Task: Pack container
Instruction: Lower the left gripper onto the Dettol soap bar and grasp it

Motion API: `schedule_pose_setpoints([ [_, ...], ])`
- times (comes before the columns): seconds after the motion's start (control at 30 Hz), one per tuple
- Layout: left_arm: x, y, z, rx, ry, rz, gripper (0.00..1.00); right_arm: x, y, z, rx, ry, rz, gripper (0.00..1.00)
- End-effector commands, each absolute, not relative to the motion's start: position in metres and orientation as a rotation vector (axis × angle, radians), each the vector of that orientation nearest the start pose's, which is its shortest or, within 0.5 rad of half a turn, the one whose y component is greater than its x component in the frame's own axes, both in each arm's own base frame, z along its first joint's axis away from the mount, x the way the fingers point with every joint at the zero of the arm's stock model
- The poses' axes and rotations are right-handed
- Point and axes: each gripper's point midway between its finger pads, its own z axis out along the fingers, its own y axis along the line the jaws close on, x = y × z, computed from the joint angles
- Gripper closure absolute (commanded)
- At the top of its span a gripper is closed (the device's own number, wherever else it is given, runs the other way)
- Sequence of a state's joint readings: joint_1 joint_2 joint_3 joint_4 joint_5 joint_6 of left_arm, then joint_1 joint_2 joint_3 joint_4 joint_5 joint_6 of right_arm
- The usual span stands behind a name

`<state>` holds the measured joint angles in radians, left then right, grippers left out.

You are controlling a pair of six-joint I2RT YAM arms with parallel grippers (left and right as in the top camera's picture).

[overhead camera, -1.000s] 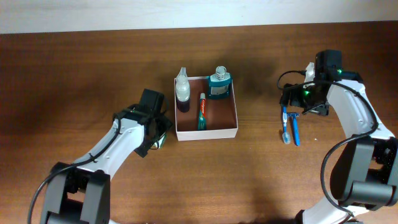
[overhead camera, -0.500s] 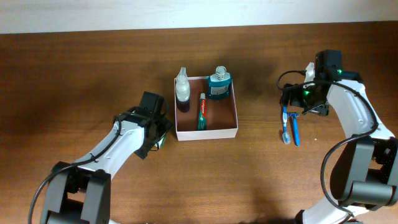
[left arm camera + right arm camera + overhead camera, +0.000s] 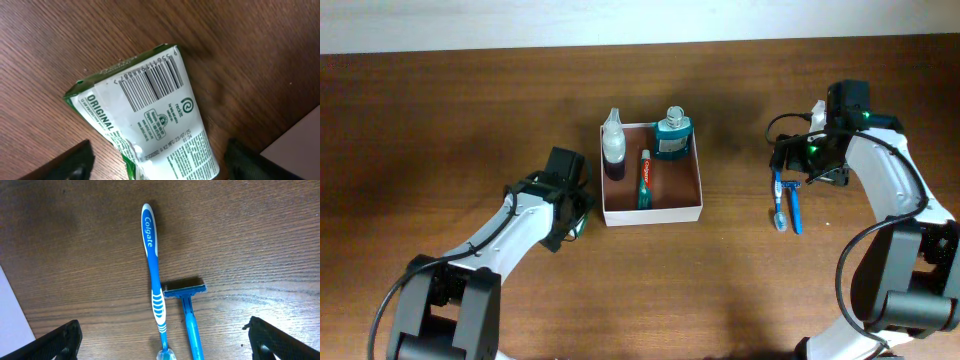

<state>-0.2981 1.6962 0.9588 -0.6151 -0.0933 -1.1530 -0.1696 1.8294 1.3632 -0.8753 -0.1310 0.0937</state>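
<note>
1. The bench (image 3: 440,120) is dark brown wood and fills the overhead view, the same as a second ago.
2. The left arm (image 3: 510,235) reaches from the lower left corner up toward the centre. Its lower links have shifted slightly since the earlier frame. The right arm (image 3: 890,180) bends in from the right edge and has not moved.
3. The container (image 3: 650,214) sits on the bench at the centre of the overhead view, a little above the middle. It is in the same place as before and neither arm touches it.
4. The left tool (image 3: 159,161) hangs low just left of the container. Its fingers stand released, one on each side of a green-and-white box (image 3: 150,110) lying flat on the bench. Its place is nearly the same as a second ago.
5. The right tool (image 3: 167,340) is spread wide and grasps nothing, in the upper right of the overhead view, as before.
6. A teal mouthwash bottle (image 3: 672,135) stands in the container's upper right corner, unmoved.
7. A clear bottle (image 3: 613,150) with dark contents stands at the upper left corner, unmoved.
8. A toothpaste tube (image 3: 645,178) lies inside the container between the two bottles, unchanged.
9. A blue toothbrush (image 3: 155,275) lies on the bench below the right tool, unchanged.
10. A blue razor (image 3: 186,300) lies just right of the toothbrush, also unchanged.
</note>
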Motion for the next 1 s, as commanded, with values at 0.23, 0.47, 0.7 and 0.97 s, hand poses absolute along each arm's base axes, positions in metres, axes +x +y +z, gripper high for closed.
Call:
schedule_pose_setpoints([
  [0.23,0.312,-0.067,0.009,-1.24,2.636,-0.011,0.28,0.391,-0.046,0.086,0.342,2.849,0.164,0.01],
  [0.47,0.306,-0.066,-0.004,-1.251,2.669,0.036,0.14,0.391,-0.046,0.086,0.343,2.849,0.164,0.01],
  [0.7,0.308,-0.065,-0.005,-1.254,2.665,0.033,0.49,0.391,-0.046,0.086,0.342,2.849,0.164,0.01],
  [0.97,0.323,-0.044,0.017,-1.059,2.713,0.036,0.63,0.391,-0.046,0.086,0.342,2.849,0.164,0.01],
])
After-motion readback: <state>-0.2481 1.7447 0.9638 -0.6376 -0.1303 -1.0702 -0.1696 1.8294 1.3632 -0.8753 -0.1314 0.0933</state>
